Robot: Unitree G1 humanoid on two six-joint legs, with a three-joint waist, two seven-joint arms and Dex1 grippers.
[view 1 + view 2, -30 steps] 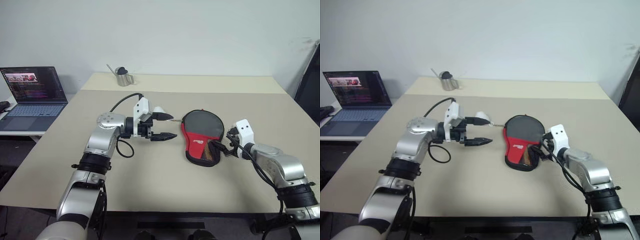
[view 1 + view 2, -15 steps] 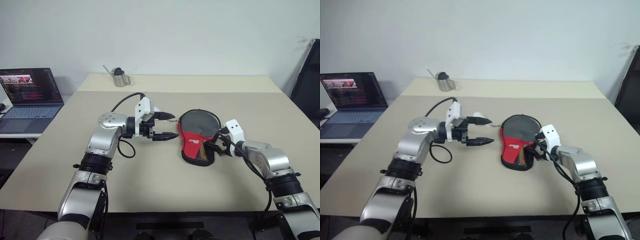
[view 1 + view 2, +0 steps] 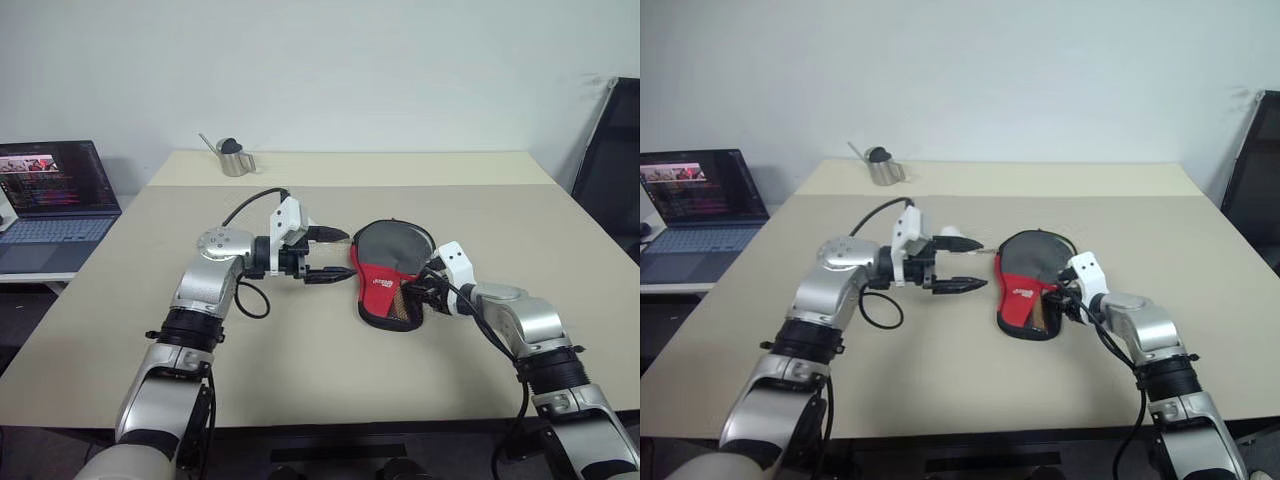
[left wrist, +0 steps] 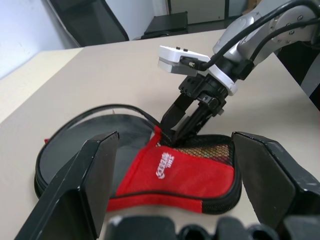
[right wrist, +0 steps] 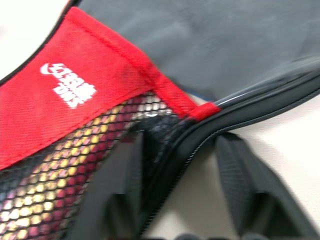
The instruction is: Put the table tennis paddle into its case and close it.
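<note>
The case [image 3: 392, 268] lies flat on the beige table [image 3: 300, 350], its black round part toward the far side and its red panel and mesh pocket [image 5: 60, 185] toward me. The table tennis paddle is hidden. My right gripper [image 3: 415, 297] sits at the case's right edge where the red panel meets the zip rim [image 5: 235, 112]. Its fingers [image 4: 186, 116] are open around that edge, one finger on each side of the rim. My left gripper [image 3: 338, 255] hovers open just left of the case, pointing at it and holding nothing.
A small metal watering can [image 3: 232, 158] stands at the table's far left. An open laptop [image 3: 55, 190] sits on a side desk to the left. A black chair [image 3: 610, 160] stands beyond the table's right edge.
My right gripper has moved left onto the case's right edge and its fingers are open there. The left arm has kept still. The camera has shifted.
</note>
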